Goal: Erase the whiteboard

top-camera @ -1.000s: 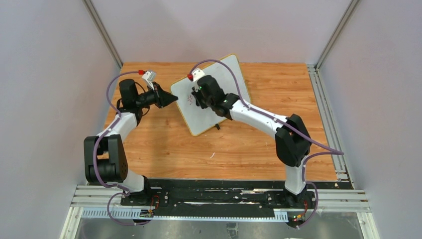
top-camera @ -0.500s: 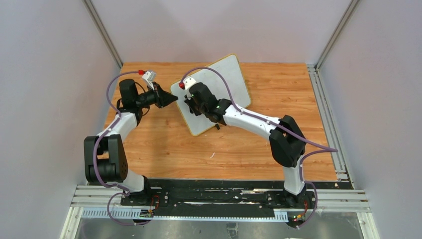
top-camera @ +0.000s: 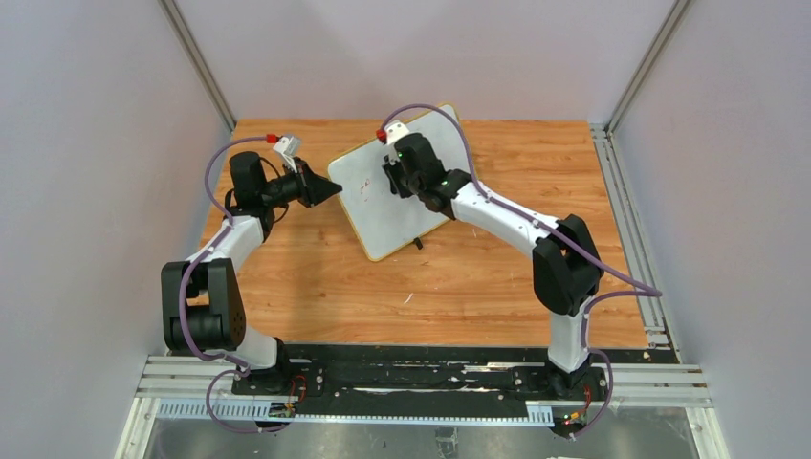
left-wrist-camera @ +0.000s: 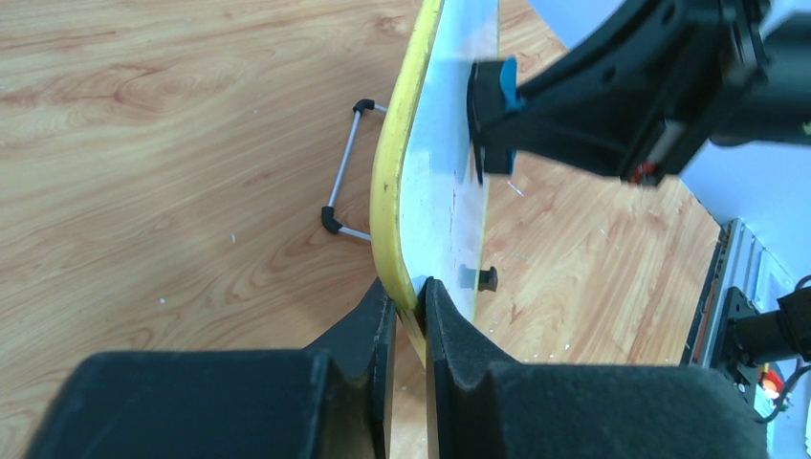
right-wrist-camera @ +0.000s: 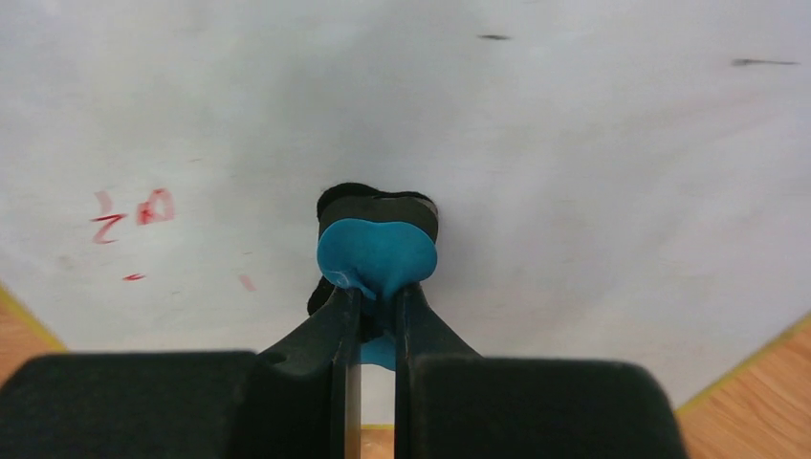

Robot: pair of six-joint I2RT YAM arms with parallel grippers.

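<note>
The left wrist view is showing what the overhead hides: the left gripper (left-wrist-camera: 409, 298) is pinching the edge of the yellow-framed white rectangular whiteboard (left-wrist-camera: 435, 182), which is leaning on a thin wire stand (left-wrist-camera: 344, 167). The right gripper (right-wrist-camera: 375, 304) is clamping a small blue eraser with a black pad (right-wrist-camera: 375, 253) against the board. The board is standing far-centre on the wood-grain table (top-camera: 325, 277), between pale grey walls (top-camera: 86, 143). The small red marks (right-wrist-camera: 134, 212) are possibly digits, but they are too smudged to read.

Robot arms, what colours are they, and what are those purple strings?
The left arm and right arm have white tubes and chunky black joints. The strings are purple cables with red plugs. The left claw and right claw have flat black fingers.
</note>
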